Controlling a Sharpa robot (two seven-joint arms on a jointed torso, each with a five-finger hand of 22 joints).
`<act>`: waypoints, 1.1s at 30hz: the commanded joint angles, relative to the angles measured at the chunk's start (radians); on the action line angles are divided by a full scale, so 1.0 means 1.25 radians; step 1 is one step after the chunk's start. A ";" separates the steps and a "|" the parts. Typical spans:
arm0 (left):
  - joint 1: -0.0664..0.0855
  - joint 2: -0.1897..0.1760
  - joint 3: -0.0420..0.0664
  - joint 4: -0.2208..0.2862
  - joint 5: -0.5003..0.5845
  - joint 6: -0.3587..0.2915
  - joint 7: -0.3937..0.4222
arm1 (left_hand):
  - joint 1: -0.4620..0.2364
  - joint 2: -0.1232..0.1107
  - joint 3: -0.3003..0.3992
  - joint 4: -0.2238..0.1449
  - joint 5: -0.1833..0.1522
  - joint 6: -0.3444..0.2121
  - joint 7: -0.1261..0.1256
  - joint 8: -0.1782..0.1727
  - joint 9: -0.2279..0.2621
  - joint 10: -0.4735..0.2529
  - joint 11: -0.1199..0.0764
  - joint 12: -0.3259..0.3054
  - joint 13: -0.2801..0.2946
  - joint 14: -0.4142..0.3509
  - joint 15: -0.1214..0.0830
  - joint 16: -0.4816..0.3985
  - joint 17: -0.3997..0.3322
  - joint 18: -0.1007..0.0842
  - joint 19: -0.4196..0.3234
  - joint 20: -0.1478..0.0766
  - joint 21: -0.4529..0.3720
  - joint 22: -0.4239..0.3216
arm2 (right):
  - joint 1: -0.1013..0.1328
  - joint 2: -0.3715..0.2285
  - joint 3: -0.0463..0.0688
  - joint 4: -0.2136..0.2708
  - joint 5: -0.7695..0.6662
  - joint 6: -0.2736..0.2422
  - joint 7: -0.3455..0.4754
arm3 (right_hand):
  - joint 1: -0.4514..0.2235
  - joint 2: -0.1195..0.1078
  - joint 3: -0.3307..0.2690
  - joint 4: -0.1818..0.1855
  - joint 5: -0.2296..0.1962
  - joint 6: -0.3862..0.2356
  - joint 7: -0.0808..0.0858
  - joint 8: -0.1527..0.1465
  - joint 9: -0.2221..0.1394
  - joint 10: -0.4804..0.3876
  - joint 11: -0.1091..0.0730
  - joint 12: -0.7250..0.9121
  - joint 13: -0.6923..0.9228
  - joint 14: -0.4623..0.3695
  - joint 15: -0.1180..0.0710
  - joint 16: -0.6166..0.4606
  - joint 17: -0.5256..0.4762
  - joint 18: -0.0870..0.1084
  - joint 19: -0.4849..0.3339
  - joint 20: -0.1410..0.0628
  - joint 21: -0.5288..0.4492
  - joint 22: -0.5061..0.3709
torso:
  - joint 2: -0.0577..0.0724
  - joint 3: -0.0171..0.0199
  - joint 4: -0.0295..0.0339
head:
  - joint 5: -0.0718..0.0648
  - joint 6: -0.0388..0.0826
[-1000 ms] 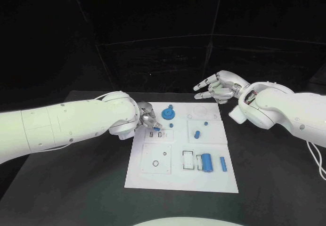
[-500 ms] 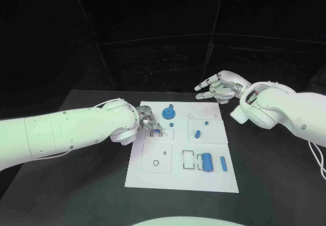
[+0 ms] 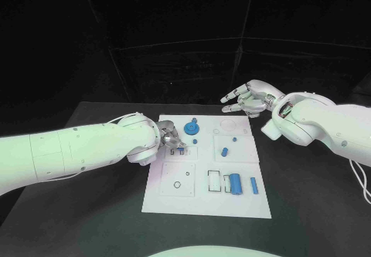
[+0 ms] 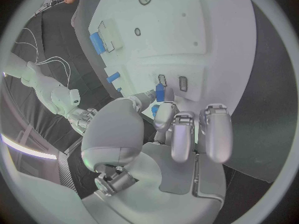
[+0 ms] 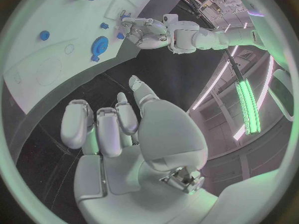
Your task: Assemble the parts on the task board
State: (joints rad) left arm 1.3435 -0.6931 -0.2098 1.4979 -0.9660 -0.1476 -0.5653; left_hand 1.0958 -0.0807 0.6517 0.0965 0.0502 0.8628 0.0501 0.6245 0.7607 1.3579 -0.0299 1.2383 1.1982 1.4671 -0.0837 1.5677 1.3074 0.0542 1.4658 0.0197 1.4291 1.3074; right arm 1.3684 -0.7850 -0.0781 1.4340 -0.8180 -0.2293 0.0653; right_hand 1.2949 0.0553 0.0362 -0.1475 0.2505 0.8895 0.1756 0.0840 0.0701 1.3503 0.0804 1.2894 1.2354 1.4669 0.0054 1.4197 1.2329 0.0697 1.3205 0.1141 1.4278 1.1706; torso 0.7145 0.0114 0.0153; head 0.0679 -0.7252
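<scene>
Head view: the white task board (image 3: 207, 171) lies in the middle of the black tabletop (image 3: 85, 214). The left robot hand (image 3: 170, 139) is down on the board's far-left part, pinching a small blue part (image 3: 181, 151) at the two little slots there. A blue gear (image 3: 192, 128) stands just beyond it, near the board's far edge. Two blue cylinders (image 3: 238, 184) lie side by side toward the board's near right corner. The right robot hand (image 3: 246, 99) hovers beyond the board's far right corner, fingers spread, holding nothing.

Left wrist view: the left robot hand (image 4: 168, 129) has its thumb and a finger closed on the small blue part (image 4: 159, 92), which sits right beside the pair of slots (image 4: 172, 81).

Right wrist view: the right robot hand (image 5: 118, 129) is loosely curled and empty above the dark tabletop, with the blue gear (image 5: 99, 46) on the board beyond it.
</scene>
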 commanded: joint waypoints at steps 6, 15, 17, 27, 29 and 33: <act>0.000 0.010 0.000 -0.009 -0.008 0.046 -0.015 | -0.004 0.008 0.068 -0.063 0.000 0.001 -0.004 0.004 0.002 0.003 0.002 -0.001 0.000 0.083 -0.002 0.002 0.211 -0.002 0.014 0.003 -0.003 0.007 | 0.001 0.003 0.000 0.000 -0.002 0.006 0.002 | -0.001 -0.001 -0.003 -0.001 0.002 -0.001 -0.002 0.005 0.000 -0.006 0.002 -0.004 -0.001 0.029 0.000 -0.006 -0.002 0.012 -0.007 0.001 -0.006 -0.002 | 0.000 0.0003 -0.0010 | 0.001 -0.002; 0.000 0.010 0.001 -0.013 -0.008 0.066 -0.025 | -0.005 0.007 0.067 -0.064 0.000 0.001 -0.004 0.005 0.002 0.002 0.002 -0.004 -0.004 0.083 -0.002 0.002 0.211 -0.001 0.013 0.003 -0.005 0.003 | 0.001 0.003 0.000 -0.001 -0.002 0.007 0.002 | -0.001 -0.001 -0.003 -0.001 0.002 -0.001 -0.002 0.005 0.000 -0.006 0.002 -0.004 -0.001 0.029 0.000 -0.006 -0.002 0.012 -0.007 0.001 -0.006 -0.002 | -0.001 0.0002 0.0010 | 0.001 -0.005; 0.000 0.009 0.001 -0.013 -0.008 0.070 -0.026 | -0.005 0.007 0.067 -0.064 0.000 0.001 -0.004 0.005 0.002 0.002 0.002 -0.004 -0.004 0.083 -0.002 0.002 0.211 -0.001 0.013 0.003 -0.005 0.003 | 0.001 0.003 0.000 -0.001 -0.002 0.007 0.002 | -0.001 -0.001 -0.003 -0.001 0.002 -0.001 -0.002 0.005 0.000 -0.006 0.002 -0.004 -0.001 0.029 0.000 -0.006 -0.002 0.012 -0.007 0.001 -0.006 -0.002 | 0.000 0.0000 0.0007 | 0.001 -0.005; 0.000 0.006 0.001 -0.010 -0.008 0.089 -0.027 | -0.008 0.002 0.066 -0.066 -0.001 0.002 -0.005 0.006 0.004 0.002 0.001 -0.004 -0.004 0.083 -0.003 0.002 0.211 -0.001 0.013 0.002 -0.005 0.003 | 0.001 0.004 0.000 -0.003 -0.002 0.010 0.002 | -0.001 -0.001 -0.003 -0.001 0.002 -0.001 -0.002 0.005 0.000 -0.006 0.002 -0.004 -0.001 0.029 0.000 -0.006 -0.002 0.012 -0.007 0.001 -0.006 -0.002 | 0.000 -0.0002 0.0008 | 0.002 -0.006; 0.000 0.006 0.001 -0.010 -0.008 0.092 -0.027 | -0.009 0.002 0.065 -0.066 -0.001 0.002 -0.005 0.006 0.004 0.002 0.001 -0.004 -0.004 0.083 -0.003 0.002 0.211 -0.001 0.013 0.002 -0.006 0.002 | 0.001 0.004 0.000 -0.003 -0.002 0.011 0.002 | -0.001 -0.001 -0.003 -0.001 0.002 -0.001 -0.002 0.005 0.000 -0.006 0.002 -0.004 -0.001 0.029 0.000 -0.006 -0.002 0.012 -0.007 0.001 -0.006 -0.002 | 0.000 -0.0001 0.0004 | 0.003 -0.005; 0.000 0.006 0.001 -0.010 -0.008 0.094 -0.027 | -0.009 0.001 0.065 -0.067 -0.001 0.003 -0.006 0.007 0.004 0.002 0.001 -0.004 -0.004 0.083 -0.003 0.002 0.211 -0.001 0.013 0.002 -0.006 0.003 | 0.001 0.004 0.000 -0.002 -0.002 0.012 0.002 | -0.001 -0.001 -0.003 -0.001 0.002 -0.001 -0.002 0.005 0.000 -0.006 0.002 -0.004 -0.001 0.029 0.000 -0.006 -0.002 0.012 -0.007 0.001 -0.006 -0.002 | -0.001 -0.0001 -0.0001 | 0.002 -0.006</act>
State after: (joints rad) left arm 1.3454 -0.6843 -0.2067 1.4857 -0.9698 -0.0595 -0.5833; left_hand 1.0835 -0.0839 0.6530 0.0951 0.0500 0.8656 0.0476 0.6281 0.7644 1.3580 -0.0299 1.2383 1.1939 1.4671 -0.0837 1.5677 1.3074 0.0543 1.4657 0.0198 1.4254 1.3074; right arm 1.3680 -0.7803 -0.0783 1.4299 -0.8184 -0.2241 0.0647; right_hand 1.2949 0.0553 0.0363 -0.1475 0.2505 0.8895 0.1756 0.0840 0.0700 1.3504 0.0804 1.2894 1.2355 1.4669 0.0054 1.4150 1.2318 0.0698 1.3206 0.1141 1.4237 1.1696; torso 0.7139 0.0111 0.0160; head 0.0707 -0.7320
